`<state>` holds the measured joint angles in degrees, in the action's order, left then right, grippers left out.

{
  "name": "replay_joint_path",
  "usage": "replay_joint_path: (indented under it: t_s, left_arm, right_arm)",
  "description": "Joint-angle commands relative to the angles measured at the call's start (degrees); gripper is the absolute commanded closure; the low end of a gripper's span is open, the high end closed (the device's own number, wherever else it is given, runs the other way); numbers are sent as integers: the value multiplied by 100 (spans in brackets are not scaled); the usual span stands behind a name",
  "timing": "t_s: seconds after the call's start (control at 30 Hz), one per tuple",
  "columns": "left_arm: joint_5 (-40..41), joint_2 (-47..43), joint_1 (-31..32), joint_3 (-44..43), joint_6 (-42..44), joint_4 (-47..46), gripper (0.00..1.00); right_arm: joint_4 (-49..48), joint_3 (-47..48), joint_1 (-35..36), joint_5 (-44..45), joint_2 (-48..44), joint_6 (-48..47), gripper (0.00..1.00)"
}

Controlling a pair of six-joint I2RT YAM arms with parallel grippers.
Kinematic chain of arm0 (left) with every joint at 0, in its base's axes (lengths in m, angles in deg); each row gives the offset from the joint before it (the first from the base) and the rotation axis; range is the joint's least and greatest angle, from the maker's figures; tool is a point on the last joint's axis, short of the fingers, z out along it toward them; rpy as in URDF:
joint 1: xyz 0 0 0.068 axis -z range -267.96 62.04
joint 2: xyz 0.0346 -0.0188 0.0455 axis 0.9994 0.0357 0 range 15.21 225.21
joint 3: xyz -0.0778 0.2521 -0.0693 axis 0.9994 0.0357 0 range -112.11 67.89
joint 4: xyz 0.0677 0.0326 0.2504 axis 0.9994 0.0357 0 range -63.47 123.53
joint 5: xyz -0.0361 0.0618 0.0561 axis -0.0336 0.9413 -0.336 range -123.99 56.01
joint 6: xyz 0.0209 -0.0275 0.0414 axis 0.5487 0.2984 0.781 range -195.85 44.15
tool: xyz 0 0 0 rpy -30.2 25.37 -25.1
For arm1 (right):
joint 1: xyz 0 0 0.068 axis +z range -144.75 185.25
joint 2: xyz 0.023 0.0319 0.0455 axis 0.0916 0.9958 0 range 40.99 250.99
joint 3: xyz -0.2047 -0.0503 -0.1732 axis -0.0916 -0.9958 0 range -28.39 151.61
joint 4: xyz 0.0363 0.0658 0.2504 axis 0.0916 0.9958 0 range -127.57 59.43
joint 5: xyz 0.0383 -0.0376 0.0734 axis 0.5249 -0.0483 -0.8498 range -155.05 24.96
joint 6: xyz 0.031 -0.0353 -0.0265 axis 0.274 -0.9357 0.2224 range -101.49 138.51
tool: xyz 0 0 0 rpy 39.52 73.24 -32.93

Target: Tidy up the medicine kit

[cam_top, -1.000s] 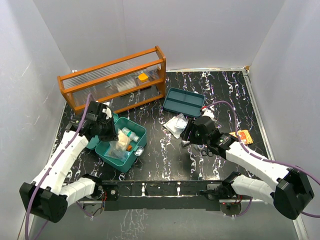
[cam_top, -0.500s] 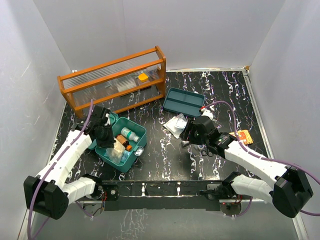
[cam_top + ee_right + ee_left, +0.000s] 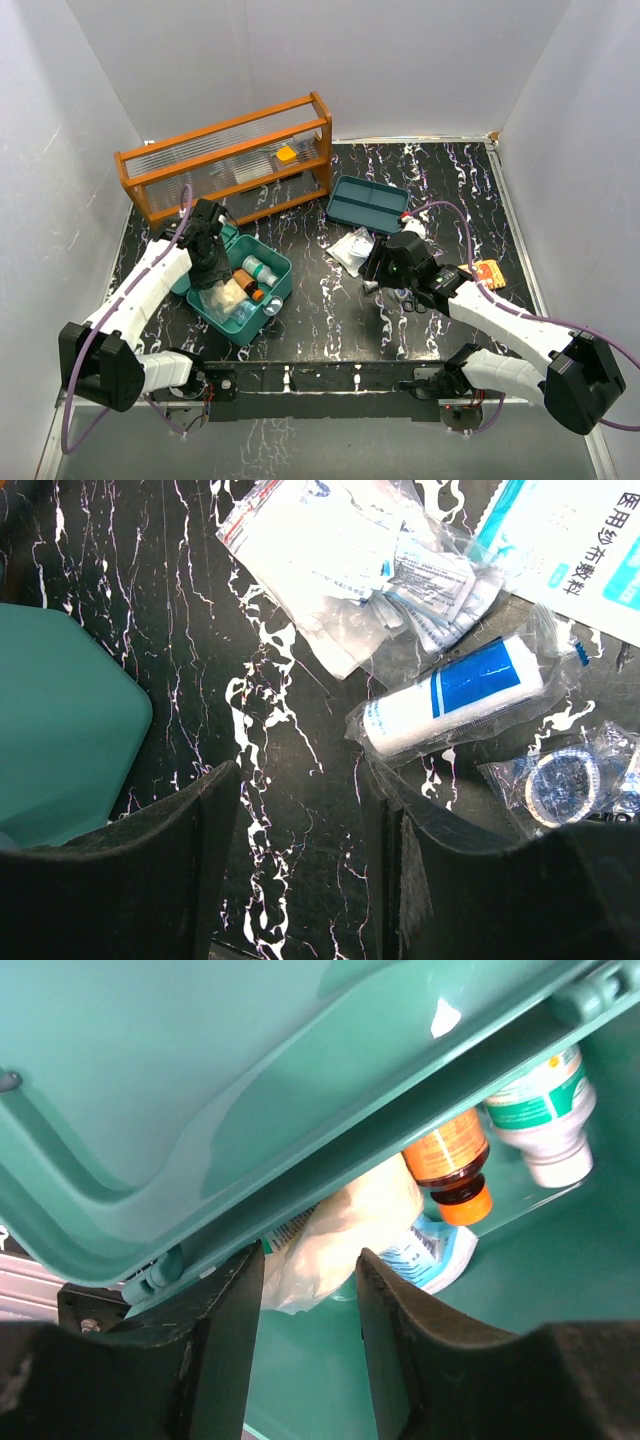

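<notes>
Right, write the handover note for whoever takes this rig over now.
Left end effector: open, empty, at the lid edge of the medicine kit.
Right end effector: open, empty, over the table beside a wrapped bandage roll.
Done: two bottles and a cream bag are in the kit.
Left: the tray insert sits out near the wooden rack; packets and the roll lie loose. Pack them, seat the tray, close the lid.
</notes>
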<state>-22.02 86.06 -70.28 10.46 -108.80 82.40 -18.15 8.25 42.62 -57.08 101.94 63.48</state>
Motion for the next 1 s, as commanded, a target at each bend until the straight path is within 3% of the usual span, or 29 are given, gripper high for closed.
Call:
replay_joint_path:
  t_s: [0.0,0.17,0.33,0.5,0.7,0.97]
  left_arm:
    - [59,-161,-43,-447,-53,247,59]
    - [-721,-236,-44,-833,-207,481,63]
    - [-293,-548,-44,-904,-612,892,60]
    - [-272,-814,-36,-640,-880,436,62]
    - [254,-1282,91,456,-1612,-404,64]
    - [913,-1687,384,1076,-1589,-1338,60]
  right_arm:
    - [-241,281,-20,55,-126,-111,51]
    - [209,684,-19,4,-107,-67,51]
    - [597,793,-19,-136,-52,-90,52]
    - [1070,958,-21,-455,62,23,54]
    - [1401,1009,-27,-351,102,243,55]
    - [536,455,-23,-550,267,102,55]
